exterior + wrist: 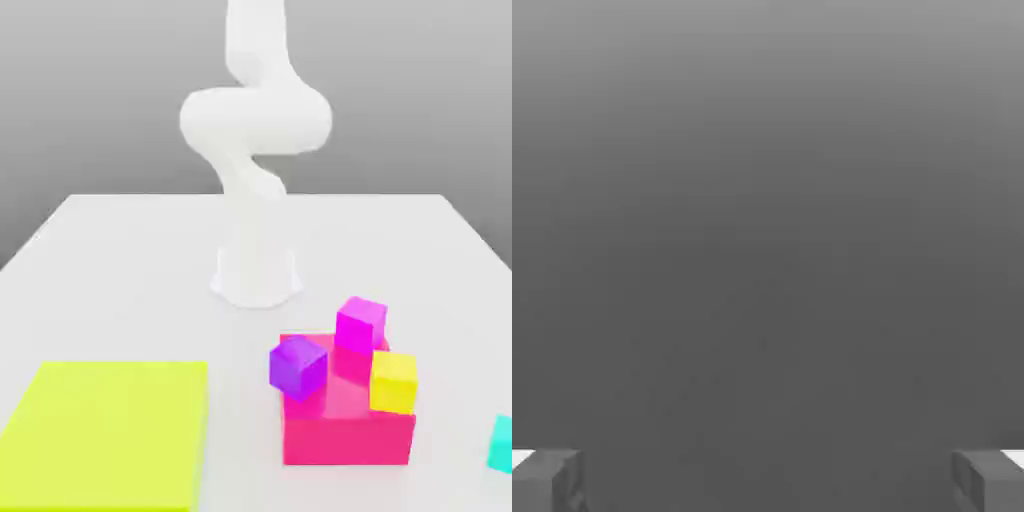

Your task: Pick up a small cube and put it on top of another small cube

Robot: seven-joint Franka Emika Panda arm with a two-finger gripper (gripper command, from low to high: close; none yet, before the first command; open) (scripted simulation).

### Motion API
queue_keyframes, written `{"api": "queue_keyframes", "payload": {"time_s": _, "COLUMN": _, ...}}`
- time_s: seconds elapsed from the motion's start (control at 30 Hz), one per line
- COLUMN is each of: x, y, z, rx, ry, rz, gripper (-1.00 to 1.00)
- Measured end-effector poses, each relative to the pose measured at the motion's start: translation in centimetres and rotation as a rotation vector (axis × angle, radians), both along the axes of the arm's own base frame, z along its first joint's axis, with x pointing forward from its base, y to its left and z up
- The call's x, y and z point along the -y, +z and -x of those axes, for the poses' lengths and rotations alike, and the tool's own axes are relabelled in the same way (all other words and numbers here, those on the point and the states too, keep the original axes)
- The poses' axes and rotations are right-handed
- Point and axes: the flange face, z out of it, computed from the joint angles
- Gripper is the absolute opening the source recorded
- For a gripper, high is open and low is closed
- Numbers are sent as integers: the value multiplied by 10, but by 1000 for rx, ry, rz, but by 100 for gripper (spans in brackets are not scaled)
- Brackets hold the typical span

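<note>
Arm [255,130] stood upright at the upper centre of the exterior view, white, base planted on the white table [120,260] about mid-frame.

Gripper [768,480] was wide open: in the hand view the two grey fingertips [547,480] sat at opposite edges of the picture with nothing between them, only plain grey background ahead. Nothing held.

Small cyan cube [502,443] sat on the table at the lower right edge of the exterior view, cut off by the frame border, on its own and apart from the other blocks.

No true containers in the scene. The closest thing to one was the large pink block [345,425] at lower centre-right, acting as a platform:
- purple cube [298,366] at its upper-left corner, tilted, overhanging the edge
- magenta cube [360,324] toward its back, also slightly tilted
- yellow cube [394,381] on its right side, sitting square

The three small cubes were close together on the pink block; magenta and yellow looked to be just beside each other, contact could not be told. Purple stood apart from yellow.

Flat yellow-green slab [105,430] lay on the table at lower left, well apart from the pink block, nothing on it.
</note>
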Motion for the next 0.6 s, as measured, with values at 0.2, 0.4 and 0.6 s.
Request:
{"api": "queue_keyframes", "payload": {"time_s": 0.2, "x": -61, "y": -84, "z": -64, "rx": -150, "ry": 173, "rz": 109, "gripper": 0}}
{"api": "queue_keyframes", "payload": {"time_s": 0.4, "x": -127, "y": -180, "z": -100, "rx": -288, "ry": 362, "rz": 205, "gripper": 0}}
{"api": "queue_keyframes", "payload": {"time_s": 0.6, "x": -198, "y": -284, "z": -105, "rx": -419, "ry": 577, "rz": 289, "gripper": 0}}
